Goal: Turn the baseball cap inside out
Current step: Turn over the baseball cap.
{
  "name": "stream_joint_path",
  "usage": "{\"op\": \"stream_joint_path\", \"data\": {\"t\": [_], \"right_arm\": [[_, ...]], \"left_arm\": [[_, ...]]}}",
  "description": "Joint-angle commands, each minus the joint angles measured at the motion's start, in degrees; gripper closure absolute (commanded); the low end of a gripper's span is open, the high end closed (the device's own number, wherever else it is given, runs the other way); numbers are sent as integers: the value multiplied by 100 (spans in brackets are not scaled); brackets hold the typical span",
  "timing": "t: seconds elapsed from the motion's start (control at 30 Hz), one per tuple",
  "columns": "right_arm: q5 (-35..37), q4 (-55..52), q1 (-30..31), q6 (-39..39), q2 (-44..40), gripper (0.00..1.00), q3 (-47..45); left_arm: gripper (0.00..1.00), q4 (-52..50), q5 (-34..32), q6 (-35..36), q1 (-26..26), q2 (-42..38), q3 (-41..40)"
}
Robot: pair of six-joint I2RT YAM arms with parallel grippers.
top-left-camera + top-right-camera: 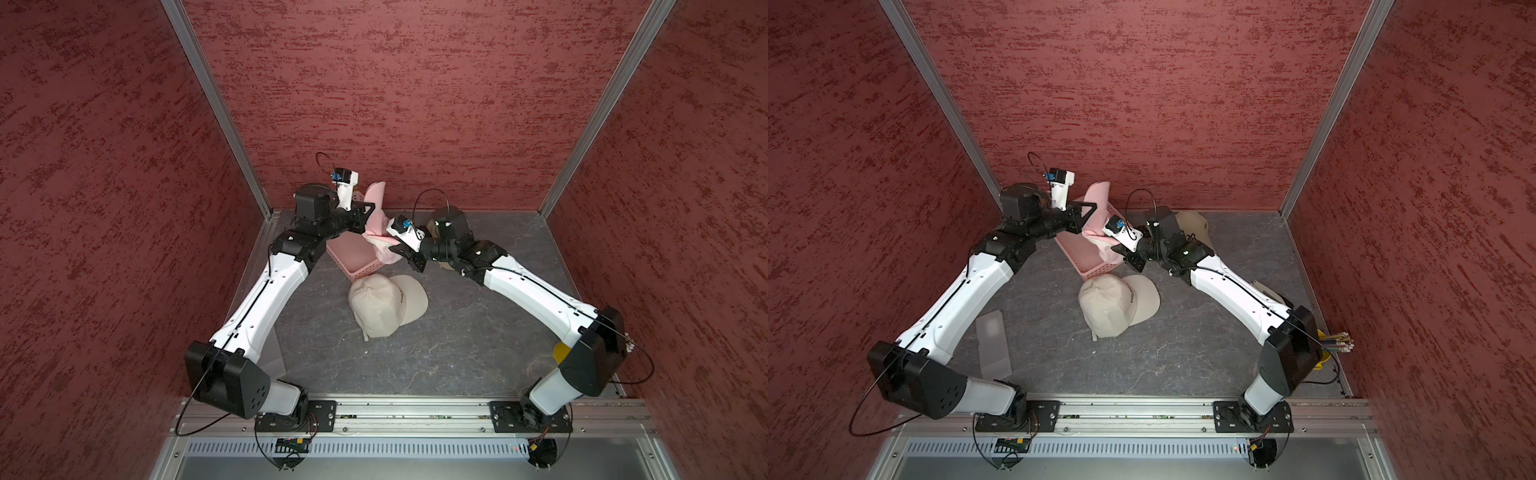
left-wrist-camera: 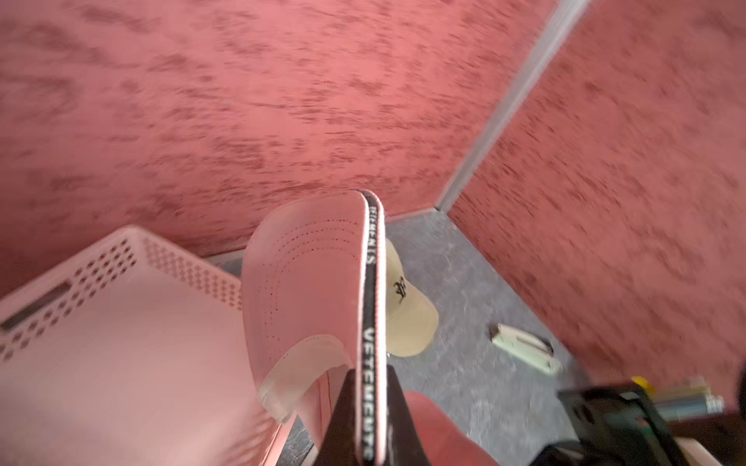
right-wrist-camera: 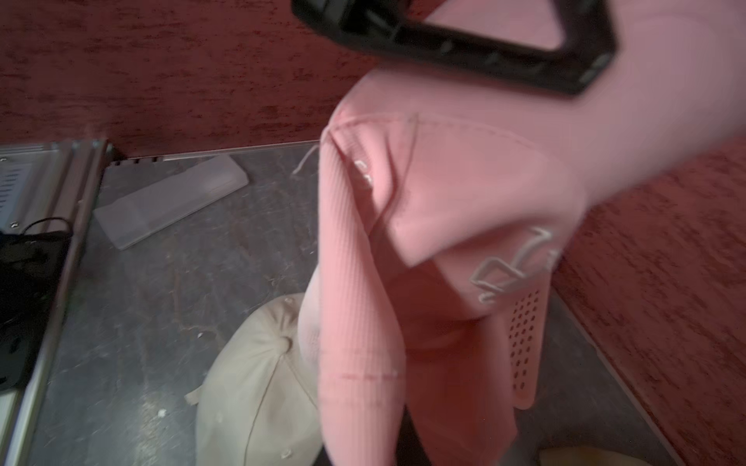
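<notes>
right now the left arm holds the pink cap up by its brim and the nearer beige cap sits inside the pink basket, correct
Not quite. Both top views show the nearer beige cap outside the pink basket, lying on the grey table just in front of it. The rest stands: the jaws of the left gripper are shut on the brim of the pink cap, holding it up.

count's on: three caps in play, one pink cap (image 1: 376,199) plus two beige, the near beige cap (image 1: 382,305) and the far beige cap (image 1: 1196,222). one basket (image 1: 357,270). one clear case (image 1: 994,345). one small white item (image 2: 524,347). one yellow cup (image 1: 1323,361), its sticks (image 1: 1343,345) too small to count. two arms: left arm (image 1: 266,299), right arm (image 1: 536,295).
</notes>
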Motion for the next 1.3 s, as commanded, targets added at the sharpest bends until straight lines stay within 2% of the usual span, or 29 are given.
{"op": "stream_joint_path", "data": {"t": [0.0,0.1,0.13,0.27,0.3,0.43,0.57,0.67,0.8,0.9,0.97,1.1,1.17,1.27], "right_arm": [[2616,2076,212,863,-505,98,-882],[3951,3110,556,752,-455,94,-1360],[4299,3414,714,579,-345,91,-1458],[6178,4689,1330,-340,391,89,-1413],[6548,4987,1468,-598,595,88,-1364],[6935,5488,1970,-1083,1127,84,-1161],[6896,5067,2333,-787,1566,75,-786],[6896,4828,2452,-478,1733,58,-606],[5969,3679,2438,436,1527,43,-497],[4974,2582,2205,1252,1033,31,-539],[4015,1931,1835,1872,521,26,-745],[1873,1012,885,2658,-719,23,-1381],[925,540,412,2912,-1273,21,-1599],[243,-51,-56,3029,-1739,19,-1816]], "left_arm": [[100,1113,-1968,-1814,164,-252,-446],[100,1241,-2513,-2758,151,-370,-794],[100,1228,-2522,-3024,144,-362,-829],[100,259,-3122,-4233,78,-334,-591],[100,339,-3160,-4452,91,-339,-643],[100,315,-3356,-5155,107,-171,-434],[100,752,-2979,-5774,91,100,-289],[100,1091,-2979,-5864,-17,234,-147],[100,1513,-2191,-5973,17,406,-22],[100,1751,-1722,-5573,88,358,-22],[100,1870,-1174,-5146,229,392,47],[100,2413,750,-4731,746,759,192],[100,2726,1471,-4625,926,941,222],[100,2729,1878,-4098,1009,960,243]]}}
